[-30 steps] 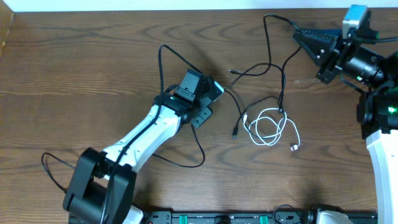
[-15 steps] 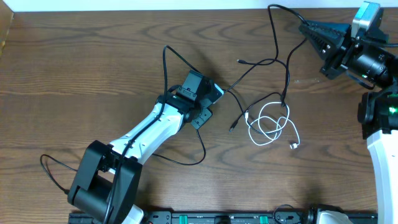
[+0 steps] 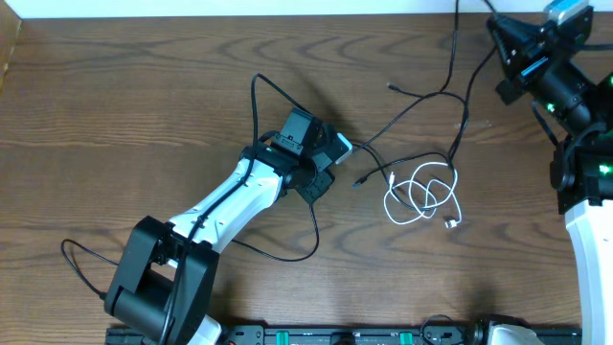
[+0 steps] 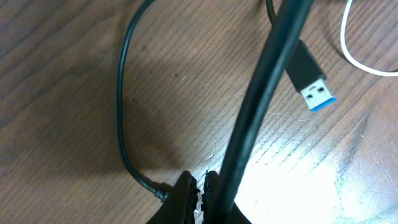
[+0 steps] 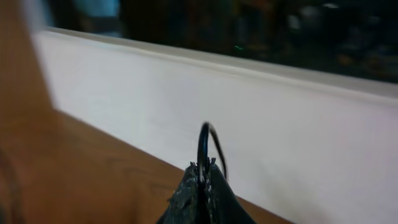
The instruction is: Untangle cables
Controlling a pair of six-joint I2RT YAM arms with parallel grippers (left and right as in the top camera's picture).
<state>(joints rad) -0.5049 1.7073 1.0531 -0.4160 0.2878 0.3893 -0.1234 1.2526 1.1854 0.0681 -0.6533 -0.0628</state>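
Note:
A long black cable [image 3: 421, 94] stretches across the table between my two grippers. My left gripper [image 3: 333, 158] is shut near the table's middle; in the left wrist view that cable [image 4: 261, 106] rises blurred from its shut jaws [image 4: 200, 186]. My right gripper [image 3: 491, 24] is at the far right edge, shut on a thin black cable loop [image 5: 205, 140] that sticks up from its tips [image 5: 203, 171]. A coiled white cable [image 3: 421, 196] lies right of centre, with black cable crossing it. A black USB plug [image 4: 311, 81] with a blue tongue [image 3: 359, 180] lies just ahead of the left gripper.
The left arm's own wire [image 3: 311, 230] loops across the table behind its wrist. A white wall [image 5: 249, 106] runs along the table's far edge, right in front of the right gripper. Another small black plug end [image 3: 393, 86] lies near the far centre.
My right gripper has moved up and to the right toward the far edge, pulling the black cable along. The loose plugs and the white coil slid slightly right. The left gripper stayed put.

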